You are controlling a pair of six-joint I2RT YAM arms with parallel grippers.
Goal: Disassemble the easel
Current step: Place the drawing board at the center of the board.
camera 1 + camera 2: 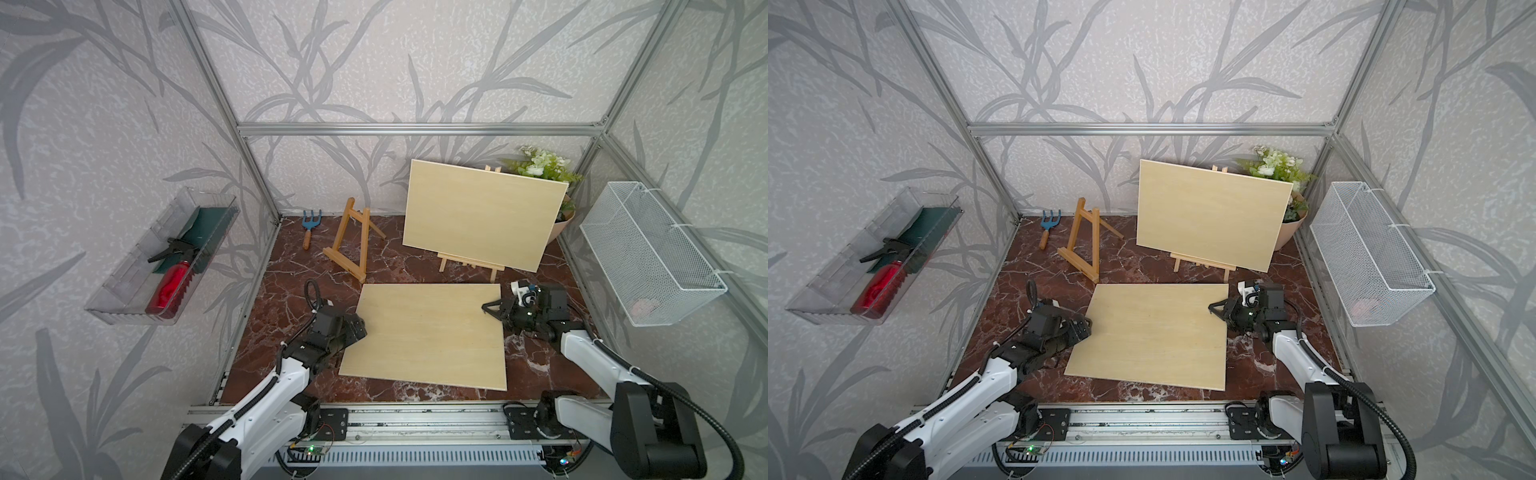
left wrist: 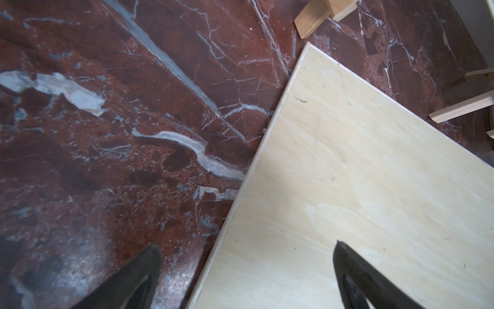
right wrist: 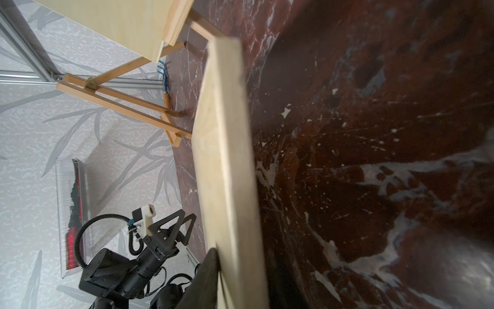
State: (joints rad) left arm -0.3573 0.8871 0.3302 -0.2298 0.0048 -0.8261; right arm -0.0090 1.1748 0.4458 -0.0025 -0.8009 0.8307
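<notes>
Red-brown marble covers the desk (image 1: pixel 399 262), and a pale wooden board (image 1: pixel 428 332) lies tilted on it in the near middle, its right side raised. The empty easel (image 1: pixel 349 245) stands upright just beyond the board's far left corner, apart from it, with its back leg spread. The left pincer (image 1: pixel 359 328) hovers at the board's left edge, spread wide with nothing in it. The left wrist view shows one finger (image 2: pixel 139 275) over the marble and its mate over the board. The right pincer (image 1: pixel 491 308) sits at the board's far right corner. In the right wrist view a dark finger (image 3: pixel 209 273) lies against the board's face near its edge, but the other finger is hidden, so I cannot tell whether the board is gripped or free. At the far right a second board (image 1: pixel 482 216) leans on another easel (image 1: pixel 467 264), with a potted plant (image 1: pixel 540 166) behind it. A blue hand rake (image 1: pixel 308 226) lies at the far left.
</notes>
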